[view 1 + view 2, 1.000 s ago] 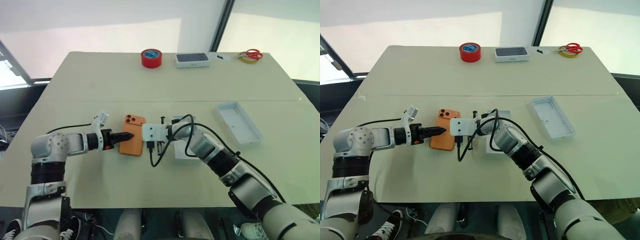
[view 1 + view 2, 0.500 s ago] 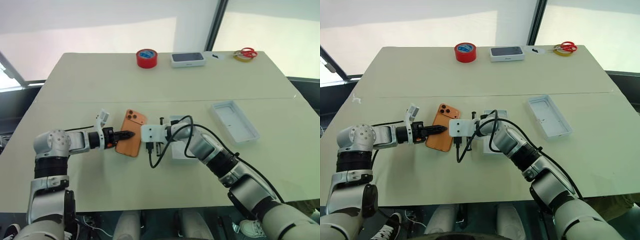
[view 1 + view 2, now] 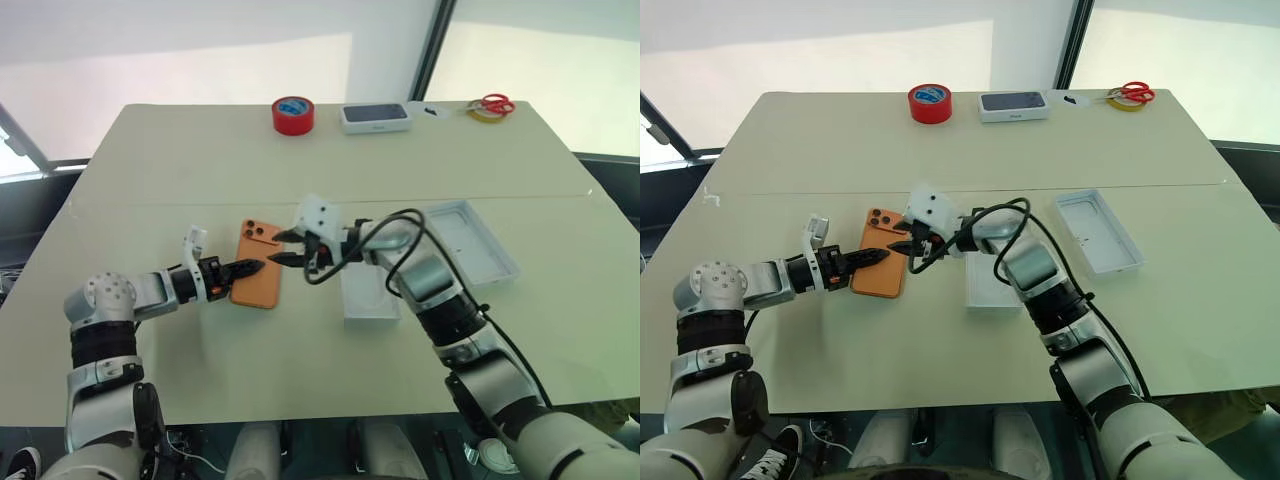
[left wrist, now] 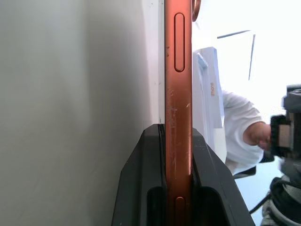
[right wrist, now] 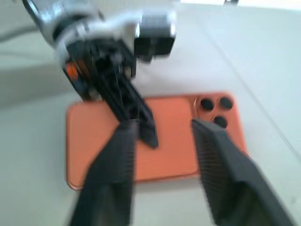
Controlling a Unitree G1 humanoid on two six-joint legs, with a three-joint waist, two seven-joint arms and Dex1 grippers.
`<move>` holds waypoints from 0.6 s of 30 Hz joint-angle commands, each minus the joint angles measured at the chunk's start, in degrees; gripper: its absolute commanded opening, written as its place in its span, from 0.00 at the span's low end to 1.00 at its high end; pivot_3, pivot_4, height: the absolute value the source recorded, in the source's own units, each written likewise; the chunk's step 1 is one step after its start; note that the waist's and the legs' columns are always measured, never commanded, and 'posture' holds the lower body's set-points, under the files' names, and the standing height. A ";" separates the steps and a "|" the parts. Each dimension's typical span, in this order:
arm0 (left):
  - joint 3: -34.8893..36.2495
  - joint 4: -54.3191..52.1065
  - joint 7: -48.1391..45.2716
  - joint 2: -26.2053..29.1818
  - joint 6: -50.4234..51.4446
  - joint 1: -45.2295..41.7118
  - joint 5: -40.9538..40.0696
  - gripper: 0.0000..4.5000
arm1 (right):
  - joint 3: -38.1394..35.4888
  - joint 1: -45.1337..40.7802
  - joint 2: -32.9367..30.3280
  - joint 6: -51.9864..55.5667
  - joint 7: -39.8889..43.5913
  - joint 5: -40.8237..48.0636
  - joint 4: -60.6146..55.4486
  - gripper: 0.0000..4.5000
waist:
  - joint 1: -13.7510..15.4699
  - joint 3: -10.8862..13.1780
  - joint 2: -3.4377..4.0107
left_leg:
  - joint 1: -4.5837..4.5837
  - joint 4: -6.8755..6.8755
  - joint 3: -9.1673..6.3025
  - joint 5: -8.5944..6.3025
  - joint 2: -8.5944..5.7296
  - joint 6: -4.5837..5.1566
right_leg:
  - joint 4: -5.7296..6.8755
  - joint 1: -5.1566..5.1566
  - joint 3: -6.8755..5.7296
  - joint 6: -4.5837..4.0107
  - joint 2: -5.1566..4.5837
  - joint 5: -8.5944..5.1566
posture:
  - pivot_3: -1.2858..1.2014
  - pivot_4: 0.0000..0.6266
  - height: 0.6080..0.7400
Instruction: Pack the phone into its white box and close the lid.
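The phone (image 3: 257, 272) lies back up on the counter (image 3: 200, 170), its lens cluster toward the far side, with its left long edge pinched between the jaws of the left gripper (image 3: 256, 267). The right gripper (image 3: 284, 247) hovers over the phone's far right corner, its jaws spread apart and clear of it. Just right of the phone sits the white box (image 3: 368, 297), and farther right the lid (image 3: 474, 241) lies open side up.
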 commanded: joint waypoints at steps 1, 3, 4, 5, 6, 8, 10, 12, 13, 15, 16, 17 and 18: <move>2.70 -3.30 0.12 -1.41 -0.74 -0.03 -3.24 0.00 | -0.08 5.14 -7.90 -1.83 6.51 2.05 -8.46 0.77 | -0.03 0.01 0.01 | -0.05 -0.03 0.02 -0.02 -0.03 0.03 | -0.05 -0.04 0.01 0.00 -0.03 0.00 | 0.52 0.24 1.00; 3.24 -4.22 1.48 -2.66 -1.64 -0.20 -3.25 0.00 | -0.60 11.20 -15.27 -4.54 10.71 2.73 -13.25 0.77 | 0.11 0.02 -0.01 | -0.25 -0.07 0.05 -0.03 -0.06 0.04 | -0.07 -0.06 0.02 0.00 -0.06 0.00 | 0.52 0.24 1.00; 3.61 -4.44 2.05 -3.21 -2.02 -0.37 -3.47 0.00 | -0.91 13.62 -18.14 -7.08 11.88 2.35 -14.62 0.77 | 0.37 0.02 -0.01 | -0.41 -0.08 0.04 -0.03 -0.05 0.04 | -0.07 -0.17 0.01 0.01 -0.06 0.00 | 0.52 0.24 1.00; 3.75 -4.75 2.51 -3.52 -2.35 -0.48 -3.61 0.00 | -1.22 15.61 -20.49 -9.73 12.60 1.97 -15.47 0.77 | 0.57 0.03 -0.02 | -0.55 -0.10 0.04 -0.03 -0.05 0.05 | -0.07 -0.30 0.01 0.02 -0.06 0.01 | 0.52 0.24 1.00; 3.95 -4.91 2.83 -3.70 -2.40 -0.55 -3.79 0.00 | -1.28 16.63 -21.82 -11.38 12.79 1.79 -15.80 0.77 | 0.49 0.03 -0.02 | -0.67 -0.08 0.05 -0.02 -0.04 0.05 | -0.05 -0.46 0.01 0.05 -0.05 0.02 | 0.52 0.24 1.00; 3.47 -6.07 3.19 -4.29 -2.26 -0.82 -4.13 0.00 | -2.47 19.42 -25.01 -13.72 12.47 1.15 -14.73 0.77 | 0.17 0.04 -0.01 | -0.90 -0.02 0.11 0.02 0.01 0.04 | 0.10 -0.78 0.02 0.07 0.00 0.03 | 0.52 0.24 1.00; 3.16 -6.73 3.47 -4.78 -2.60 -0.99 -4.23 0.00 | -3.33 21.01 -26.60 -15.15 12.06 1.35 -14.03 0.77 | 0.22 0.05 -0.03 | -0.90 0.09 0.10 0.03 0.05 0.04 | 0.17 -0.76 0.01 0.07 0.05 0.03 | 0.52 0.24 1.00; 3.03 -6.54 3.73 -4.87 -2.44 -1.36 -4.38 0.00 | -3.80 21.99 -27.36 -16.43 11.29 1.21 -13.37 0.77 | 0.17 0.06 -0.04 | -0.90 0.21 0.10 0.04 0.07 0.05 | 0.18 -0.71 0.01 0.07 0.07 0.02 | 0.52 0.24 1.00; 2.99 -6.32 3.90 -4.94 -2.39 -1.67 -4.43 0.00 | -4.17 22.62 -27.68 -16.92 10.94 1.18 -13.04 0.77 | 0.22 0.06 -0.05 | -0.90 0.26 0.10 0.04 0.07 0.05 | 0.18 -0.69 0.01 0.06 0.07 0.02 | 0.52 0.24 1.00; 2.94 -6.01 4.16 -5.02 -2.26 -2.14 -4.51 0.00 | -4.61 23.38 -27.90 -17.04 10.42 1.47 -12.75 0.77 | 0.59 0.07 -0.07 | -0.90 0.33 0.10 0.04 0.07 0.05 | 0.18 -0.66 0.01 0.04 0.07 0.01 | 0.52 0.24 1.00; 2.87 -5.95 4.26 -5.08 -2.22 -2.30 -4.49 0.00 | -4.57 23.54 -27.90 -17.14 10.20 1.41 -12.51 0.77 | 0.98 0.08 -0.07 | -0.90 0.36 0.09 0.04 0.07 0.05 | 0.18 -0.65 0.01 0.04 0.07 0.01 | 0.52 0.24 1.00; 2.86 -5.86 4.42 -5.18 -2.10 -2.44 -4.51 0.00 | -4.54 23.68 -27.80 -17.34 9.86 1.27 -12.21 0.72 | 1.25 0.08 -0.07 | -0.90 0.39 0.10 0.04 0.07 0.05 | 0.18 -0.64 0.01 0.04 0.08 0.01 | 0.52 0.24 1.00; 2.70 -5.91 4.47 -5.24 -2.04 -2.49 -4.49 0.00 | -4.54 23.83 -27.73 -17.51 9.61 1.24 -11.99 0.65 | 1.42 0.08 -0.07 | -0.90 0.40 0.09 0.04 0.07 0.05 | 0.18 -0.64 0.01 0.04 0.07 0.01 | 0.52 0.24 1.00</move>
